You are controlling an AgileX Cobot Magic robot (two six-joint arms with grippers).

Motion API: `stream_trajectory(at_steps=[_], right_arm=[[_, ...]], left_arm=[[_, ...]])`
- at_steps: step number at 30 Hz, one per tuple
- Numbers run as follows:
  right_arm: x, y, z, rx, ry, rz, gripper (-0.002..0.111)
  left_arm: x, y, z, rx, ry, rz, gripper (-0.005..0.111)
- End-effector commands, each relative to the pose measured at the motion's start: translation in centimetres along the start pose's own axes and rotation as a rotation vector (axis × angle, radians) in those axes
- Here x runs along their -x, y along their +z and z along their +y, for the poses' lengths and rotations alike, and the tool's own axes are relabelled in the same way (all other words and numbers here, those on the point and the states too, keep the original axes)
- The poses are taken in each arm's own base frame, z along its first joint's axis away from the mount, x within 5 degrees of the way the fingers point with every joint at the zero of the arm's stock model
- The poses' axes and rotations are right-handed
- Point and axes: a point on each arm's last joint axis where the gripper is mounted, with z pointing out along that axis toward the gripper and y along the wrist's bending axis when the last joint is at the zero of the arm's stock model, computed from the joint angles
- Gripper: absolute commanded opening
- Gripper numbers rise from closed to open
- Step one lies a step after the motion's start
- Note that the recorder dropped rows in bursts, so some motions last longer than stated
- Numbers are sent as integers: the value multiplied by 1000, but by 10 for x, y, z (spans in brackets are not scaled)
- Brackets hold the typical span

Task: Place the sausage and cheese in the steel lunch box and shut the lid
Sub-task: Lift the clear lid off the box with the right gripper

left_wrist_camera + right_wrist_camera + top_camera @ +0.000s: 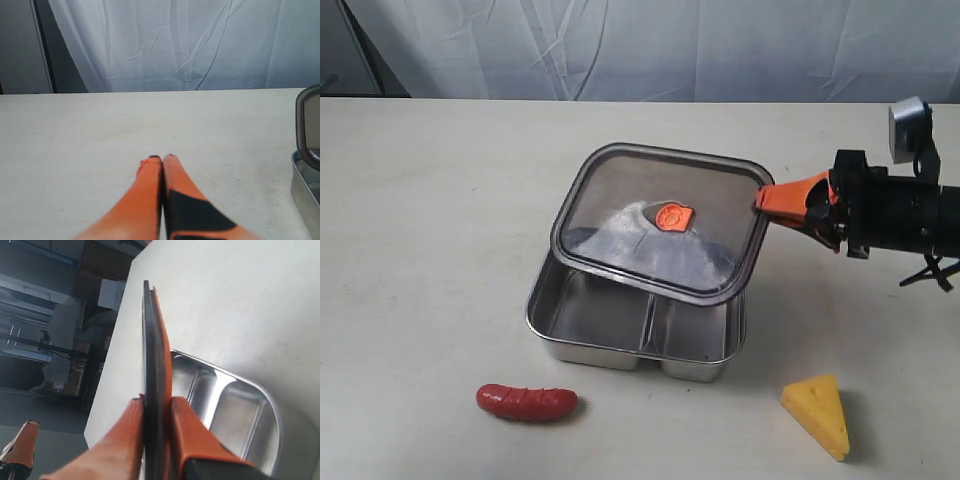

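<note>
I hold the lid up off the box by its right edge in the right gripper, so the sausage and cheese can go in; the left gripper is closed and empty.

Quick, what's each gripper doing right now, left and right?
Left gripper: shut, holding nothing.
Right gripper: shut on the lid, pinching its edge over the steel lunch box.

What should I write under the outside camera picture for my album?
The right gripper holds the dark lid above the steel lunch box; the sausage and cheese wait on the table.
</note>
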Motion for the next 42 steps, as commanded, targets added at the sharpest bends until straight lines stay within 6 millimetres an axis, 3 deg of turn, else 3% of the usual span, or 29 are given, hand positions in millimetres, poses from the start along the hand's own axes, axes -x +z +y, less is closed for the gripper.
stream_trajectory(at_steps=[1, 7, 10, 15, 22, 24, 29, 33, 38, 42], right_arm=[[23, -1, 12, 35, -63, -38, -1], [54, 1, 25, 50, -164, -78, -1], [73, 2, 26, -39, -228, -125, -1], [107, -2, 41, -139, -486, -201, -1], [128, -12, 74, -318, -888, -227, -1], [124, -9, 85, -535, -1084, -122, -1], [109, 15, 100, -682, -1365, 38, -1], [90, 44, 107, -849, -1704, 153, -1], [69, 54, 85, -902, -1839, 278, -1], [54, 56, 59, -904, -1805, 369, -1]], left_arm=[[0, 0, 0, -2, -9, -13, 0], [0, 0, 0, -2, -9, -13, 0], [0, 0, 0, -2, -9, -13, 0], [0, 0, 0, -2, -9, -13, 0], [0, 0, 0, -2, -9, -13, 0], [0, 0, 0, -2, -9, -13, 0], [0, 0, 0, -2, -9, -13, 0], [0, 0, 0, -2, -9, -13, 0], [0, 0, 0, -2, -9, -13, 0], [0, 0, 0, -2, -9, -13, 0]])
